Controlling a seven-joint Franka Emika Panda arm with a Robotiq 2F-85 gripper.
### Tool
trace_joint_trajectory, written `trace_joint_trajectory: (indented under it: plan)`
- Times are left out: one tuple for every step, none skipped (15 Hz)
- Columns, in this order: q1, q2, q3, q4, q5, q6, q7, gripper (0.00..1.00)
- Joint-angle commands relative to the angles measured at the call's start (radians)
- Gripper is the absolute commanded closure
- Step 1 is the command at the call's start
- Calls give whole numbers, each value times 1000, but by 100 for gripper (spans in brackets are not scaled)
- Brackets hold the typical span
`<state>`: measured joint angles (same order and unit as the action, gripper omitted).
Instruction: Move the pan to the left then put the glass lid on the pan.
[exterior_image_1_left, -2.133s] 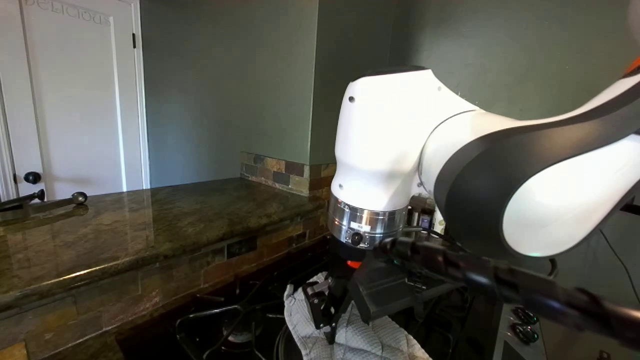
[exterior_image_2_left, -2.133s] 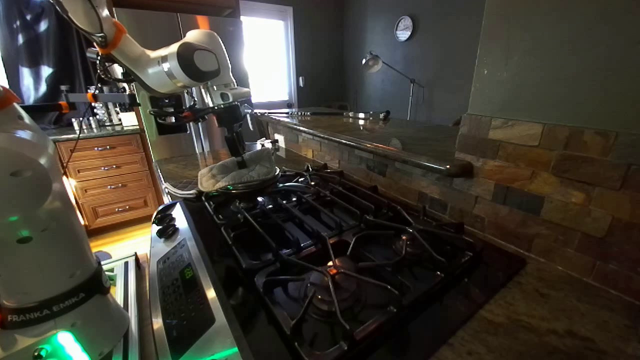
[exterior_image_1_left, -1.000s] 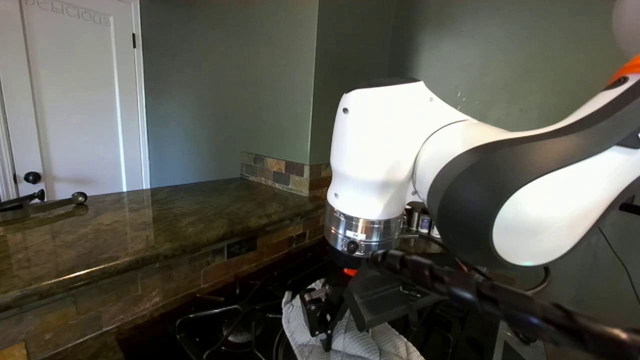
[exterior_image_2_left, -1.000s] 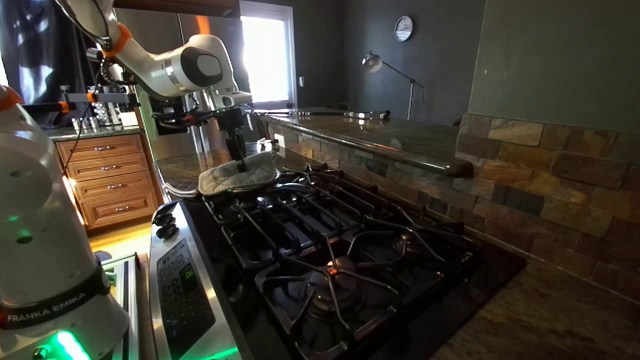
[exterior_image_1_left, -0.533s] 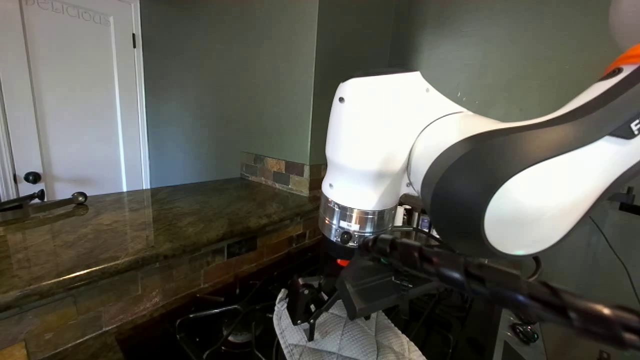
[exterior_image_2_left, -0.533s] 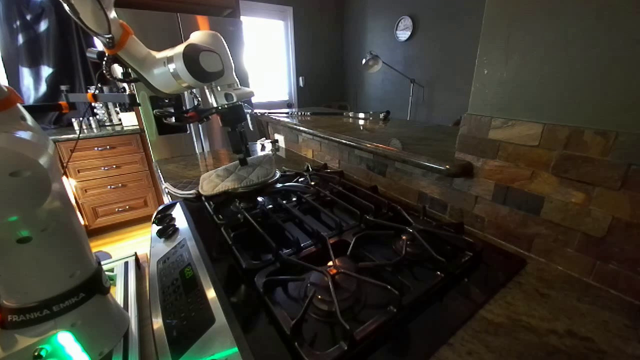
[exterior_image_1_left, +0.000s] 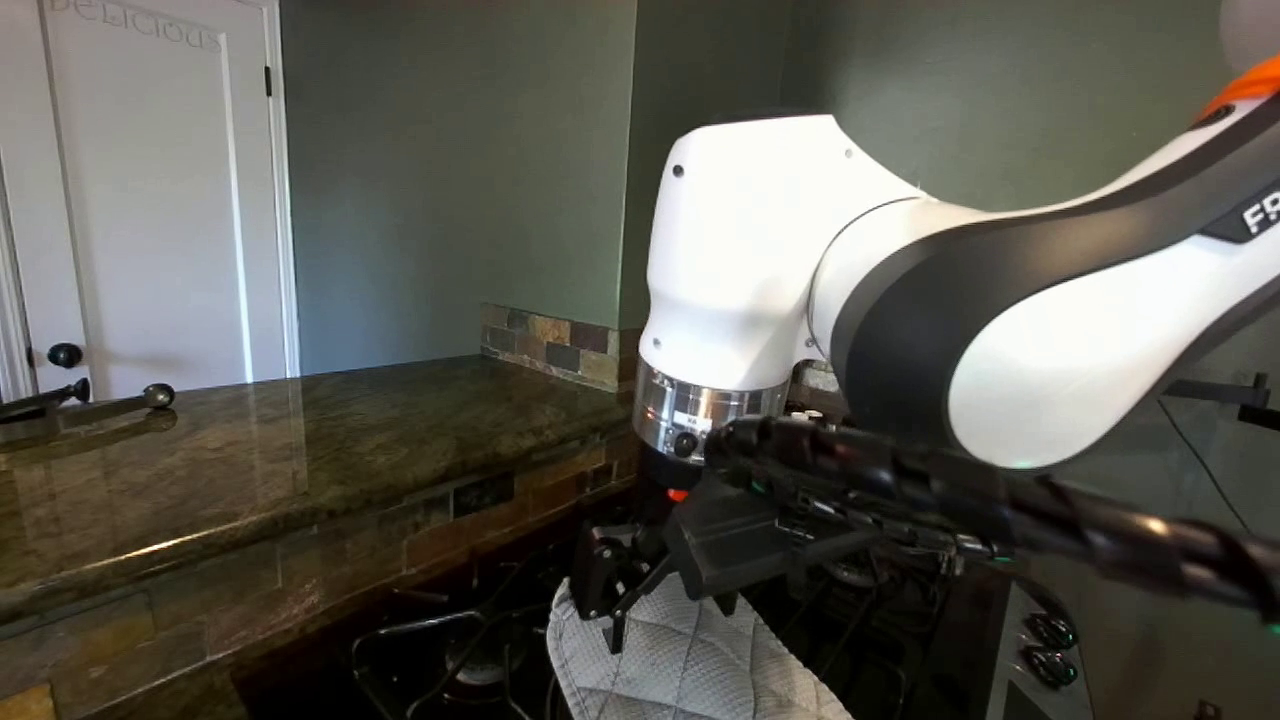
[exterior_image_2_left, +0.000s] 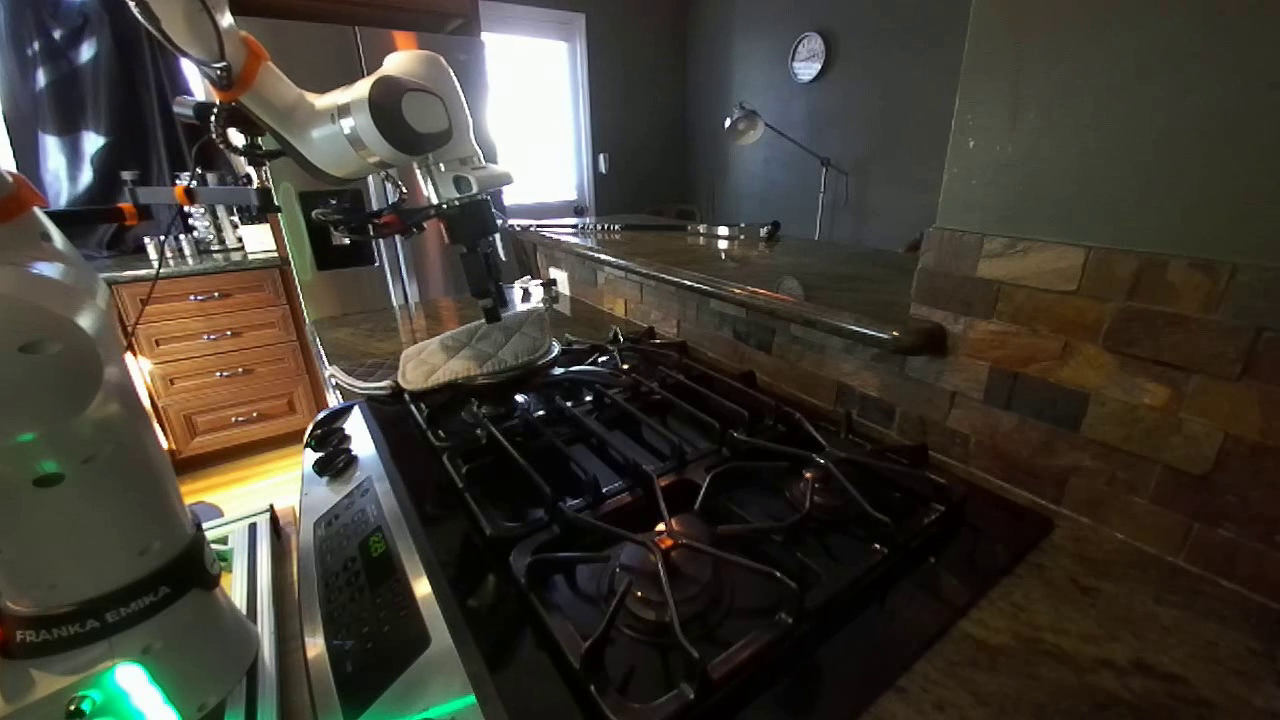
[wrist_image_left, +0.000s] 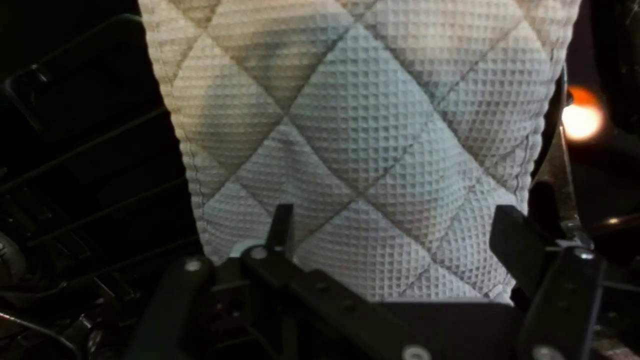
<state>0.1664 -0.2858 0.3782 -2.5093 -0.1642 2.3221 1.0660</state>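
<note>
A pale quilted oven mitt (wrist_image_left: 357, 130) is laid over what is taken to be the pan (exterior_image_2_left: 530, 372), its dark rim seen along one edge; no glass lid can be made out, so the mitt is read as standing in for it. The covering step is judged to be in hand and nearly complete; whether the pan is far enough left cannot be told. The mitt is found directly below the gripper (wrist_image_left: 395, 220), whose fingers are spread wide with nothing held between them; whether it is touched by their tips cannot be told. A straight lift, with the fingers kept apart, is called for next, lest the mitt be dragged. Pan and mitt are borne by the gas stove (exterior_image_2_left: 485, 590).
</note>
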Motion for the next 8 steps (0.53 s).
trace_joint_trajectory:
  plan:
    - [7,-62,-20,17,-2,-86,-31,0]
    - [13,-75,-31,21,6,-95,-73,0]
    - [14,-87,-31,30,2,-120,-96,0]
    - [15,-96,-36,33,2,-127,-128,0]
    - [17,-111,-41,44,8,-161,-165,0]
    - [15,-127,-44,46,1,-170,-196,0]
    - [8,-143,-42,54,-10,-193,-209,0]
    - [7,-154,-45,56,-9,-199,-236,0]
